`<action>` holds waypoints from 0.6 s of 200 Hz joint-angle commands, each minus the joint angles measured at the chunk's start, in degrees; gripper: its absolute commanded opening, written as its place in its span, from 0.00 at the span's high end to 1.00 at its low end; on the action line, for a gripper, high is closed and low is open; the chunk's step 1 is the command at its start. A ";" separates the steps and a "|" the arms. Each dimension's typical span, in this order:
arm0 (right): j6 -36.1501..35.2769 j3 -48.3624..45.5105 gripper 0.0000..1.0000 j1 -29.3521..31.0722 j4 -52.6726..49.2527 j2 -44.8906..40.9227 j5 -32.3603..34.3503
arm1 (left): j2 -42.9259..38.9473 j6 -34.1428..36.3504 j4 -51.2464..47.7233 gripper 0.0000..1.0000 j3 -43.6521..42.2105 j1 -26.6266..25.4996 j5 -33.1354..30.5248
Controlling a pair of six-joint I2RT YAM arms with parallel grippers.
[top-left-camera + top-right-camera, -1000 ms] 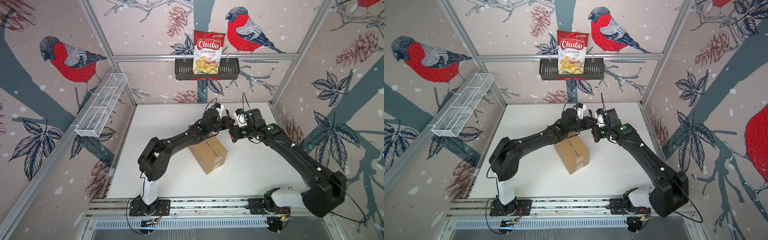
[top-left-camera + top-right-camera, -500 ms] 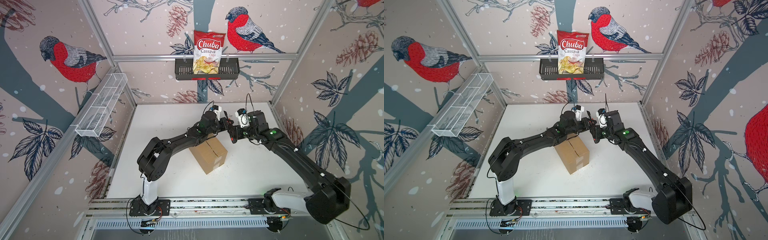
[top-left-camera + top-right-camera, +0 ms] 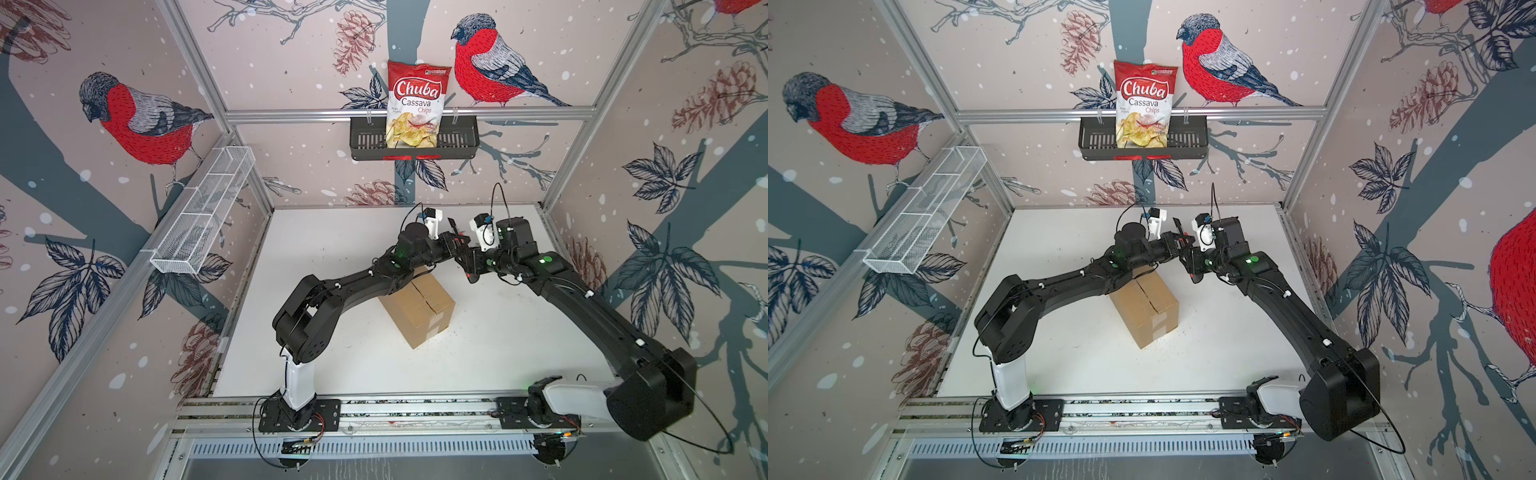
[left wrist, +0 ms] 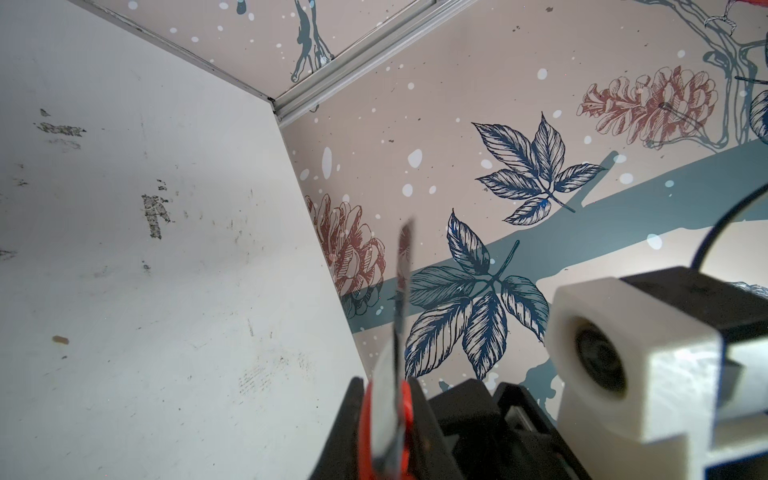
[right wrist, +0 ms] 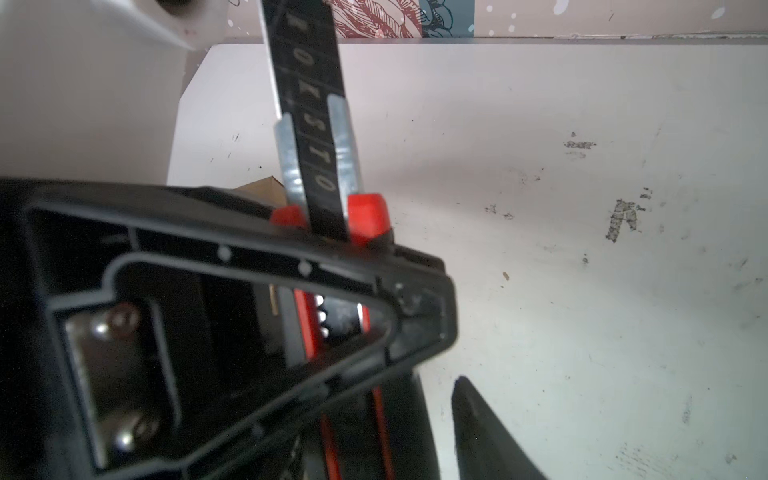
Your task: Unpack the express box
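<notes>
**Knife is ready, box still closed**

You will find very little movement in the last second. The rear joint of the right arm has sunk a little, and both wrists stay almost where they were, meeting in the air above the far end of the box (image 3: pixel 419 305). The box itself has not shifted. It stands on the table (image 3: pixel 332 257), near the middle and turned a little askew, partly under the left forearm. Its flaps lie flat and the centre seam is shut.

The left gripper (image 4: pixel 384 399) is clamped on a knife (image 4: pixel 401 291), holding it by the red and black handle, and the blade stands out long past the jaws. The right gripper (image 3: pixel 467 266) is just beside it. In the right wrist view only one of its fingers (image 5: pixel 478 419) shows. There is bare table between this finger and the handle, so I judge that its jaws are parted and hold nothing. The other finger is hidden behind the left gripper.

For the task this means, I think, that the tool is prepared and the cutting is not yet begun. Nothing touches the box. The next move asks you to bring the blade down to the seam and to keep the right gripper away from the edge. Cut shallow, because you cannot see what lies under the flaps.
</notes>
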 commanded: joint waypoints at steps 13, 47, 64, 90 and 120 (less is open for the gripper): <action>-0.81 1.63 0.53 -0.05 2.42 1.20 -1.58 | -0.31 -1.08 4.37 1.00 -0.48 -0.05 2.48; -1.01 2.32 0.69 -0.12 2.48 2.12 -2.24 | -0.23 -0.99 4.26 1.00 -0.57 -0.05 2.62; -1.11 2.38 0.79 -0.14 2.29 2.10 -2.55 | -0.23 -0.82 3.91 1.00 -0.69 -0.05 2.51; -0.93 3.13 0.88 -0.09 0.90 1.89 -2.59 | -0.30 -0.64 3.89 0.98 -1.41 -0.05 2.11; -0.01 3.58 0.93 0.09 -1.81 1.97 -2.12 | -1.04 0.11 3.34 0.74 -2.32 -0.05 1.17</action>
